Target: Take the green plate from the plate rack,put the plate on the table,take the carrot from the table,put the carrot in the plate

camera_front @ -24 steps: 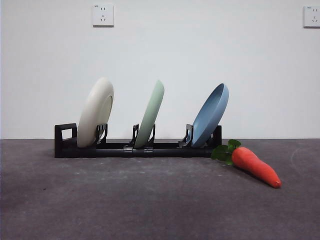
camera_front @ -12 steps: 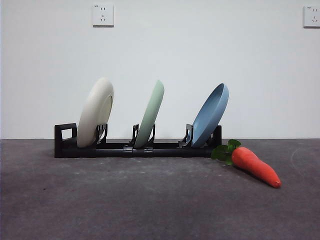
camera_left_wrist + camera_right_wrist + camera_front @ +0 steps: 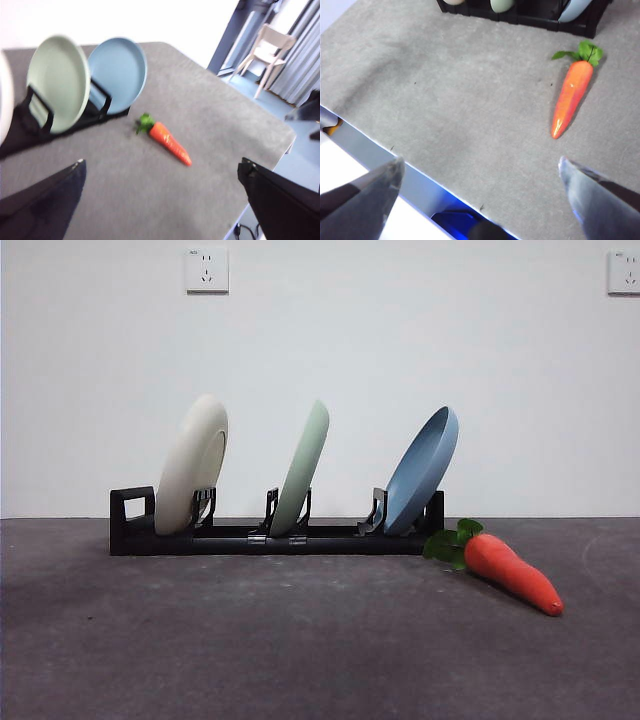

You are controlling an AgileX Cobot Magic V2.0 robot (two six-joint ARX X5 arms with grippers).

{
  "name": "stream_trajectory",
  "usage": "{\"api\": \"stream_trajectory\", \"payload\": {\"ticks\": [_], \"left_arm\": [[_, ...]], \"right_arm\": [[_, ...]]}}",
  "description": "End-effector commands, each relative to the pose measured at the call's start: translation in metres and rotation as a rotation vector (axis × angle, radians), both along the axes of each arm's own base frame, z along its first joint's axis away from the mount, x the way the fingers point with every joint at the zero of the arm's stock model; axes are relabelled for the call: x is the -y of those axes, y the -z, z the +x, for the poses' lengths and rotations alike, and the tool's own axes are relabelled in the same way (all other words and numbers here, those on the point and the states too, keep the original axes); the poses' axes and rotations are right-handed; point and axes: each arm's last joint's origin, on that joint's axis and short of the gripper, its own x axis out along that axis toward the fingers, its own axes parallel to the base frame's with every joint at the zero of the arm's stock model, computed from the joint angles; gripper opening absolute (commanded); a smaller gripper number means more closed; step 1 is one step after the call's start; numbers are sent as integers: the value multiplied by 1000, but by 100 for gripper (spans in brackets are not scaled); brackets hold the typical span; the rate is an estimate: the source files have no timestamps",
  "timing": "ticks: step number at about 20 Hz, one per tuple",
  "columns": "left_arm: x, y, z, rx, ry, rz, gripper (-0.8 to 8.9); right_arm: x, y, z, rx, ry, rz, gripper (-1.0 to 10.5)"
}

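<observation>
Carrot (image 3: pixel 512 573) lies on table (image 3: pixel 250 640) beside plate rack (image 3: pixel 330 537).

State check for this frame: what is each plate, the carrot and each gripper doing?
Green plate: on edge in the rack's middle slot, leaning.
White plate: in the rack, leaning.
Blue plate: in the rack, leaning.
Carrot: lying on the table beside the rack.
Left gripper: open, empty.
Right gripper: open, empty.

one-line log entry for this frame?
stage: pre-grasp | green plate: in plate rack | carrot: on table | left gripper: open | right gripper: open
</observation>
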Motion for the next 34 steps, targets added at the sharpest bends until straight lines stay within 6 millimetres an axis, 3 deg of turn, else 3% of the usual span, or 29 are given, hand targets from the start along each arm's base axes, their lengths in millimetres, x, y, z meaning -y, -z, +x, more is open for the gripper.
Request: {"api": "stream_trajectory", "payload": {"ticks": [1, 6, 10, 16, 19, 23, 30, 34], "left_arm": [[10, -9, 27, -6, 14, -8, 539], [57, -24, 98, -1, 42, 55, 539], [103, -21, 158, 17, 22, 98, 539], [155, 10, 236, -20, 22, 172, 539], [169, 31, 265, -16, -44, 228, 539], [177, 61, 286, -19, -96, 257, 539], [186, 99, 304, -45, -107, 278, 526], [186, 106, 306, -61, -108, 288, 270]], "right_arm": [[-1, 0, 3, -5, -7, -2, 661], [-1, 1, 8, -23, -7, -4, 661], [-1, 2, 9, -30, -7, -5, 661], [-1, 2, 9, -29, -6, -5, 661], [-1, 2, 11, -33, -7, -5, 660], [-1, 3, 12, -38, -7, -6, 660], [-2, 4, 17, -56, -6, -8, 660], [-2, 4, 17, -56, -6, -8, 660]]}}
